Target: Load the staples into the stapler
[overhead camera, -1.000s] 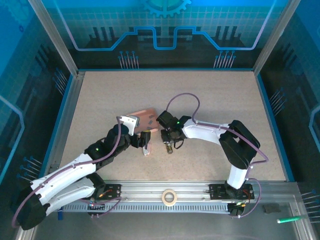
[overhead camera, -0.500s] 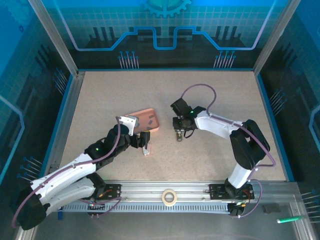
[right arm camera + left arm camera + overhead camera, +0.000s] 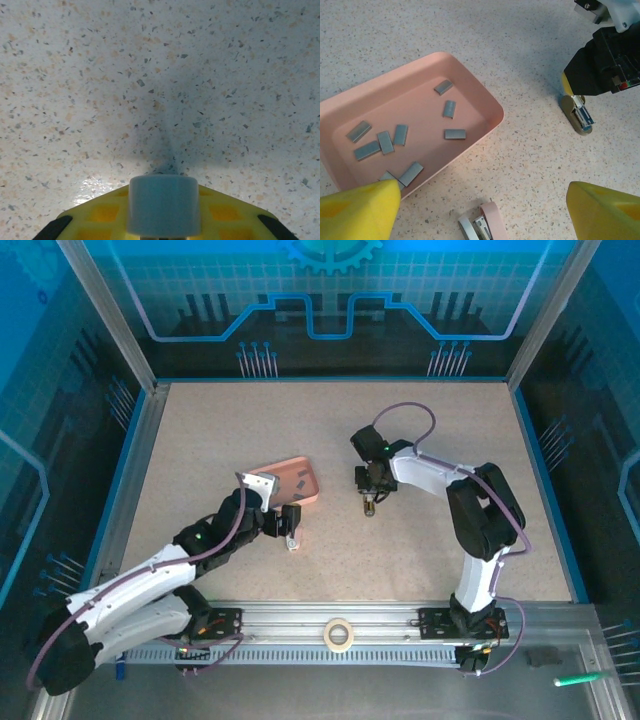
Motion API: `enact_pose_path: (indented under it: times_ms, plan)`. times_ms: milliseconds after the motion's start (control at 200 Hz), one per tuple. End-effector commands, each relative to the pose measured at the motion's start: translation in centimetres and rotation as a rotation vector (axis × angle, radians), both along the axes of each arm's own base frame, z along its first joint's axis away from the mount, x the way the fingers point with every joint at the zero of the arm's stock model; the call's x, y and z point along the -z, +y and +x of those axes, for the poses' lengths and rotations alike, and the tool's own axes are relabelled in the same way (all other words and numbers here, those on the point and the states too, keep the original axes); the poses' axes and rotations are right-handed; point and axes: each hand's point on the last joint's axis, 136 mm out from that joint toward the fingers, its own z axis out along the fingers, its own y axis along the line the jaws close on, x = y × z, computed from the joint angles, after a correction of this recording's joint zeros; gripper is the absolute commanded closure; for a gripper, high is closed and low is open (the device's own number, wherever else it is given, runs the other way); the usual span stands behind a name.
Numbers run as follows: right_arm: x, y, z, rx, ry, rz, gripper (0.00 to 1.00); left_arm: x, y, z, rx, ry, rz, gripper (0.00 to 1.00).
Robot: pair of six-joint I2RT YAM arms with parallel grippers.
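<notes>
The pink tray (image 3: 420, 75) (image 3: 301, 480) holds several small grey staples (image 3: 449, 108) lying loose. My left gripper (image 3: 482, 190) (image 3: 289, 522) hangs open just in front of the tray, its yellow fingers (image 3: 360, 207) wide apart over a small pink stapler (image 3: 485, 227) (image 3: 292, 541) lying on the table. To the right, my right gripper (image 3: 367, 490) (image 3: 592, 70) is shut on another small stapler (image 3: 368, 506) (image 3: 577, 116), tan with a pale blue tip, which points down at the table. In the right wrist view that stapler's pale blue end (image 3: 164, 204) sits between the yellow fingers (image 3: 102, 214).
A speckled tabletop (image 3: 430, 430) is fenced by metal rails and blue walls. A tape roll (image 3: 339, 634) lies on the front rail between the arm bases. A green pen (image 3: 576, 678) lies outside the frame at bottom right.
My right gripper has carried its stapler away from the left gripper, to the right and farther back. The left arm, tray and pink stapler have stayed put.
</notes>
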Motion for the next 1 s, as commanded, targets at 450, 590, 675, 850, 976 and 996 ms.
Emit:
enact_pose_path:
  times_ms: [450,590,675,850,976,996]
  plan:
    - [-9.9,1.0,-2.7,-0.027,-0.181,0.03,0.4,-0.9,0.4,-0.1,-0.09,0.065,-0.103,0.09]
    - [-11.0,4.2,-5.9,-0.079,-0.187,0.09,0.4,-0.2,1.4,-0.4,-0.142,0.12,-0.121,0.06]
    - [-10.4,7.5,-8.2,-0.12,-0.158,0.155,0.4,0.1,2.2,-0.5,-0.184,0.147,-0.144,0.04]
    - [-7.4,14.6,-12.2,-0.21,-0.04,0.216,0.36,1.0,5.4,-0.5,-0.364,0.205,-0.173,0.01]
    - [-5.0,17.8,-13.5,-0.244,0.037,0.212,0.32,1.4,7.1,-0.4,-0.439,0.237,-0.228,0.01]
    - [-4.6,18.2,-13.7,-0.249,0.049,0.211,0.32,1.4,7.4,-0.4,-0.453,0.239,-0.235,0.01]
